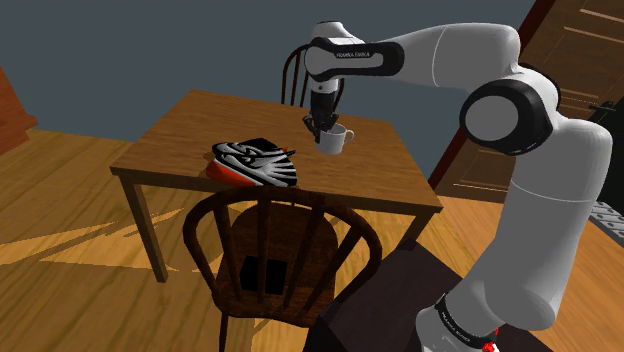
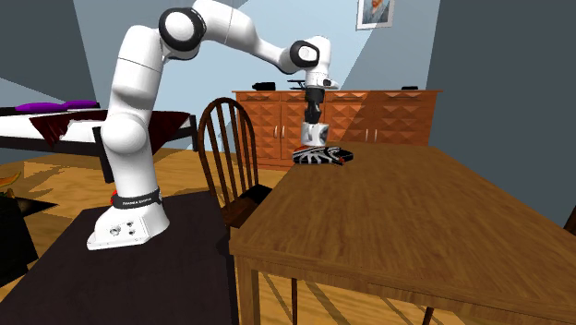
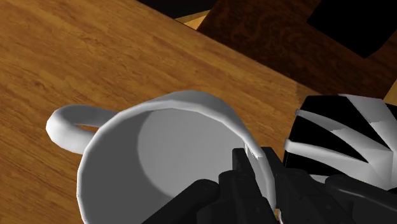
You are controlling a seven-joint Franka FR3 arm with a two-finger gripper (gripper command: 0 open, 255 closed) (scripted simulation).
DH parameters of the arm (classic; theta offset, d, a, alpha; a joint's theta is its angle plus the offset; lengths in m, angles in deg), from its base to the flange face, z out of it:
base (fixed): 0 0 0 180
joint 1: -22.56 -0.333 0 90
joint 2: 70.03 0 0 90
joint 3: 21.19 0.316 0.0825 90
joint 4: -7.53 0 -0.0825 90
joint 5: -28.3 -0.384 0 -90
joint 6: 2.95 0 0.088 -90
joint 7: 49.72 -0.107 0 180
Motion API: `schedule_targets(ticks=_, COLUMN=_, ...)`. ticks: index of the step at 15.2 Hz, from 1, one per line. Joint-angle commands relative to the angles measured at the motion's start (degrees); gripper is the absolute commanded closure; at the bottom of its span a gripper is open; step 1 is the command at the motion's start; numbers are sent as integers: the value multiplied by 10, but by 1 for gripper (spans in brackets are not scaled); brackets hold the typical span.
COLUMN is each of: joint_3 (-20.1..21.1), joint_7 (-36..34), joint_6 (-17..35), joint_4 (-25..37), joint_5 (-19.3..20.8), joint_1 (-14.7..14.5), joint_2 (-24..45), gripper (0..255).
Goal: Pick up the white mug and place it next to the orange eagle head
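My shoulder view is dim; bright streaks cross the floor (image 1: 70, 250) at eight o'clock, with shadow under the table (image 1: 200, 120). Inside, the mug (image 3: 146, 153) looks shaded grey.

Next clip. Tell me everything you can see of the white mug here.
The white mug is plain, smooth and empty, with one loop handle on the side away from the tool. It hangs roughly upright, mouth up, apparently lifted off the wooden table. The tool is shut on its rim wall, one finger inside, one outside. Nothing else touches it; the black-and-white striped eagle head lies close beside it.
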Motion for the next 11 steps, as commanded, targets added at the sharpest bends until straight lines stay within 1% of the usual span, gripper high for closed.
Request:
schedule_targets(ticks=1, joint_3=0, joint_7=0, joint_6=15, joint_4=-14, joint_5=0, joint_1=0, joint_2=1, gripper=255)
schedule_targets(ticks=11, joint_3=2, joint_7=-1, joint_6=85, joint_4=-67, joint_5=-3, joint_1=0, joint_2=18, gripper=255)
